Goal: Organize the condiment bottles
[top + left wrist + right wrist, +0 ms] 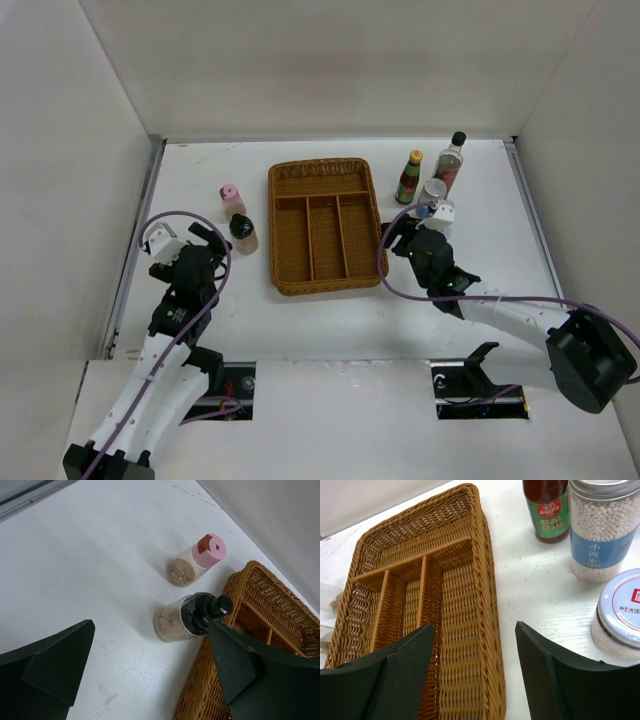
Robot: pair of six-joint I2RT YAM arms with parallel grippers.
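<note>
pink-capped bottle (196, 561) shows brown flap (206, 544) at left wrist.

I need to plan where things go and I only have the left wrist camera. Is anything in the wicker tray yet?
Observer: No, in the top view every compartment of the wicker tray is empty.
Operator: Are there any bottles besides the two I can see?
Observer: Yes, a group stands to the right of the tray, including a yellow-capped bottle and a tall black-capped bottle.
Operator: And what is the other arm doing?
Observer: The right pincer is open and empty, by the tray's right rim.
</note>
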